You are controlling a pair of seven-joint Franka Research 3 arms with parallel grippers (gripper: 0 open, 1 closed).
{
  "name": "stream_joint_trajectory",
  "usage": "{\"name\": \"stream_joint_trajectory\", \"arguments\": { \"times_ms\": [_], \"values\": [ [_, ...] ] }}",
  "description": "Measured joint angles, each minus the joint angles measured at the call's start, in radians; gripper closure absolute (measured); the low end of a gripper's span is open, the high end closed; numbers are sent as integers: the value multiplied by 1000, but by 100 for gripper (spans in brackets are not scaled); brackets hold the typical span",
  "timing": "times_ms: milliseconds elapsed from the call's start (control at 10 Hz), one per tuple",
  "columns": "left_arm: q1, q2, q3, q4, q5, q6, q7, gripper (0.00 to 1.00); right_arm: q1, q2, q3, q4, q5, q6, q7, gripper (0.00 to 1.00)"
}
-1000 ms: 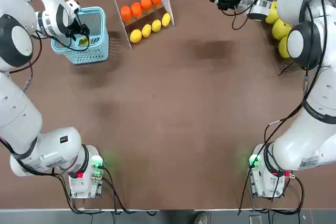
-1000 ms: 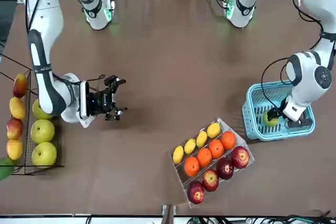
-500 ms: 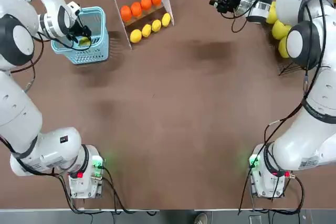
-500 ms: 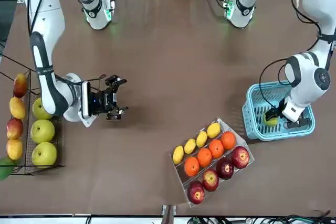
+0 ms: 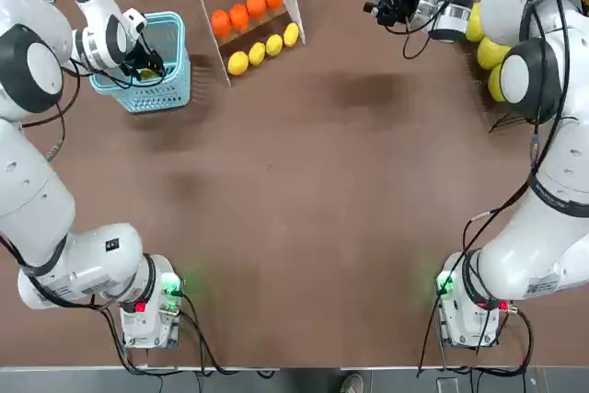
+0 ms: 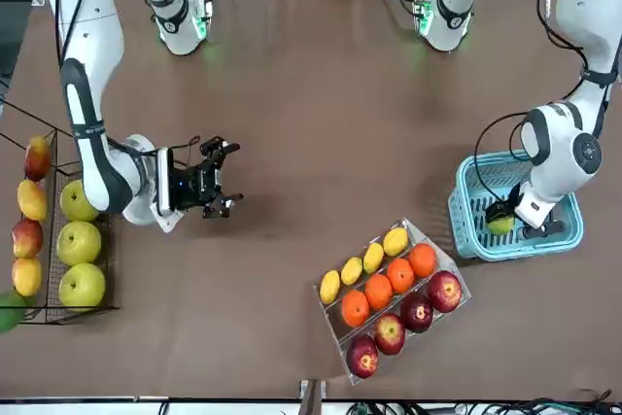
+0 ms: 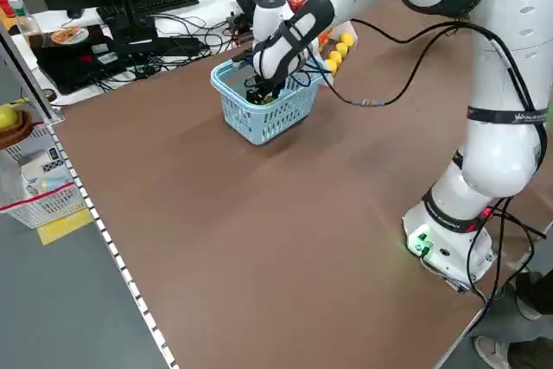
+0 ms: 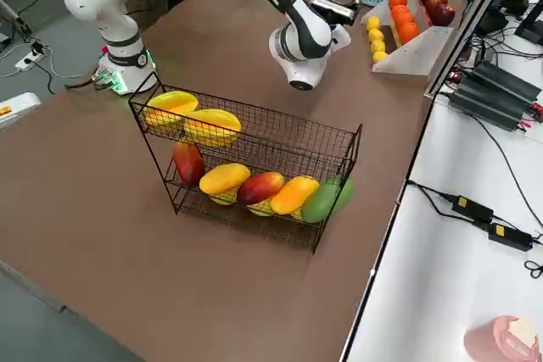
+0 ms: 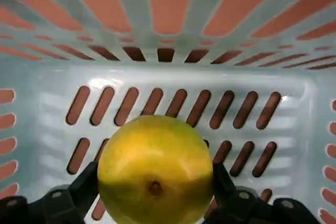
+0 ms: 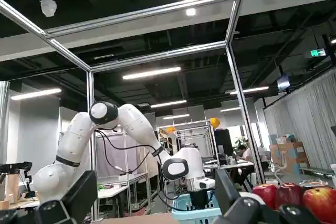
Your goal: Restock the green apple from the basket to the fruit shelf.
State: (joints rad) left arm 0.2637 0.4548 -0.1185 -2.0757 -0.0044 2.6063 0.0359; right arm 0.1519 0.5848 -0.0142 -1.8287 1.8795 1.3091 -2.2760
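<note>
The green apple (image 9: 155, 166) sits low in the basket (image 5: 187, 62), nearer its right wall than its left. The left gripper (image 9: 156, 184) reaches down inside the rim, open, its fingers one on each side of the apple. Whether both are pressing on the skin I cannot tell. The slotted walls stand around the gripper.

The basket is near the far left corner of the worktop (image 5: 276, 190), just inside the far edge. Just to its right, the white slanted stand (image 8: 416, 52) reaches the same edge, with red apples, oranges and lemons in rows; the gap between the two is narrow.

The right gripper (image 5: 382, 2) hangs above the worktop near the far edge, between the stand and the fruit shelf (image 8: 293, 137). It is open and holds nothing, with its fingers (image 10: 228, 190) spread.

The shelf stands at the far right corner, well apart from the basket. Large pale yellow-green fruits (image 6: 80, 243) fill one tier, and mangoes (image 8: 263, 186) line the other. The right arm (image 5: 552, 71) bends close over the shelf's near end. The broad middle of the worktop is open, from the stand down to the near edge between the two arm bases.
</note>
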Motion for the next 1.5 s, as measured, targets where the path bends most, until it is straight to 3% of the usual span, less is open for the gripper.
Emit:
{"name": "stream_joint_trajectory", "arguments": {
  "times_ms": [200, 500, 1000, 1200, 1500],
  "values": [
    [0, -14, -6, 39, 0, -47, 0, 13, 0, 0, -1, 0, 0, -12, -31, 0],
    [0, -106, -17, 164, 0, -351, -2, 13, 0, 0, -3, -11, 1, -14, -36, 0],
    [-1, -284, -48, 203, -34, -588, -73, 13, -3, 0, -9, -15, 1, -19, -36, 0],
    [-1, -352, -85, 214, -226, -673, -121, 13, -4, 0, -9, -16, 2, -32, -36, 0],
    [-2, -371, -167, 213, -568, -680, -196, 13, 8, 0, -6, -27, 2, -38, -36, 0]
  ]
}}
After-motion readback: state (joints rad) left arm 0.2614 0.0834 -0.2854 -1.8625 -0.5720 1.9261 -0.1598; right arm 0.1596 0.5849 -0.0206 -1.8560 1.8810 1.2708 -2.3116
